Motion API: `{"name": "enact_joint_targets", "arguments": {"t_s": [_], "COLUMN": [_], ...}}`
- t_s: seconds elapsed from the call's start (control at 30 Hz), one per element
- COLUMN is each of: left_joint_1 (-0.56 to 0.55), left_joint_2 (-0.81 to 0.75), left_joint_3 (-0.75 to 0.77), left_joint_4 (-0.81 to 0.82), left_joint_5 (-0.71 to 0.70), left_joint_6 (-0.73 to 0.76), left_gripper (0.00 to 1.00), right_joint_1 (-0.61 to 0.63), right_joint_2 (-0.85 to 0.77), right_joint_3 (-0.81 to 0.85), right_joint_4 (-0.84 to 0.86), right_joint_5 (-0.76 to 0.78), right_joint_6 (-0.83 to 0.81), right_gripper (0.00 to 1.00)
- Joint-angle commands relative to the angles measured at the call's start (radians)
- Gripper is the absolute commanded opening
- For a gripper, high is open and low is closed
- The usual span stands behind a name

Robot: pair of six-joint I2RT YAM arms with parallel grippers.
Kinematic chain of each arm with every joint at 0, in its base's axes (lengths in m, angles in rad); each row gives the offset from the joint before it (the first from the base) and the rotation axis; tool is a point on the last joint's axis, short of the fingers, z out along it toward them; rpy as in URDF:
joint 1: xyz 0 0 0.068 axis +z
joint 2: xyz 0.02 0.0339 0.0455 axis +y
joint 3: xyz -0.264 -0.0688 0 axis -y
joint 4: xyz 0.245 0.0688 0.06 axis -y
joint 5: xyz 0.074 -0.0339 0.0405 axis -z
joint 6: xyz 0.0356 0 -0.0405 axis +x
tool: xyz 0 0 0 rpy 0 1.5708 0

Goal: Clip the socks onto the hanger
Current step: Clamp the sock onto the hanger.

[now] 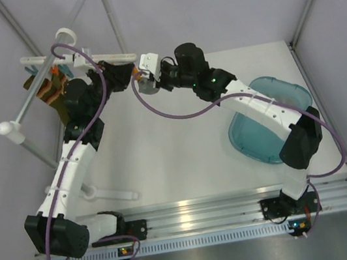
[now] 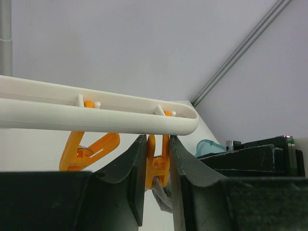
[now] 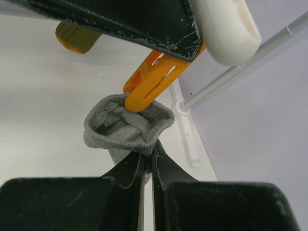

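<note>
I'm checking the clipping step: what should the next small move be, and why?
Probably ease the left tool open: it pinches the orange plastic clip, and the right tool holds the cuff of the grey knitted sock against that clip's tip, so the clip could bite.

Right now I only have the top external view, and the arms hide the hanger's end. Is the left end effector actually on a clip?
Observer: Yes. The left wrist view shows the left end effector closed on both sides of the orange clip nearest the end of the hanger.
Operator: And what is the right one holding?
Observer: The right end effector is shut on the near rim of the grey sock, with the cuff's far rim touching that clip's tip. I cannot tell whether the clip grips the fabric.
</note>
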Motion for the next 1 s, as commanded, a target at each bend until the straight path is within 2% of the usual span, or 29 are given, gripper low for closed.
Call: {"name": "enact_joint_targets", "arguments": {"t_s": [0.0,0.57,0.6,0.77,0.97], "left_joint_1": [-0.005,-0.005,-0.005,-0.005,-0.005], "left_joint_2": [-0.021,-0.019,-0.024,-0.050,-0.129], "left_joint_3": [-0.022,-0.027,-0.027,-0.026,-0.006], "left_joint_4": [-0.018,-0.021,-0.020,-0.009,-0.127], "left_joint_5": [0.033,-0.033,-0.031,0.019,0.028], "left_joint_6": [0.020,0.054,0.054,0.051,0.026], "left_gripper": [0.00,0.01,0.04,0.36,0.44], "right_joint_1": [0.013,0.011,0.011,0.011,0.004], "right_joint_2": [0.018,-0.013,-0.011,-0.007,-0.008], "right_joint_3": [0.075,0.061,0.063,0.073,0.076], "right_joint_4": [-0.004,0.025,0.026,0.022,0.023], "right_joint_5": [-0.018,-0.056,-0.058,-0.052,-0.049], "right_joint_6": [0.017,0.053,0.054,0.057,0.076], "right_gripper": [0.00,0.00,0.00,0.00,0.00]}}
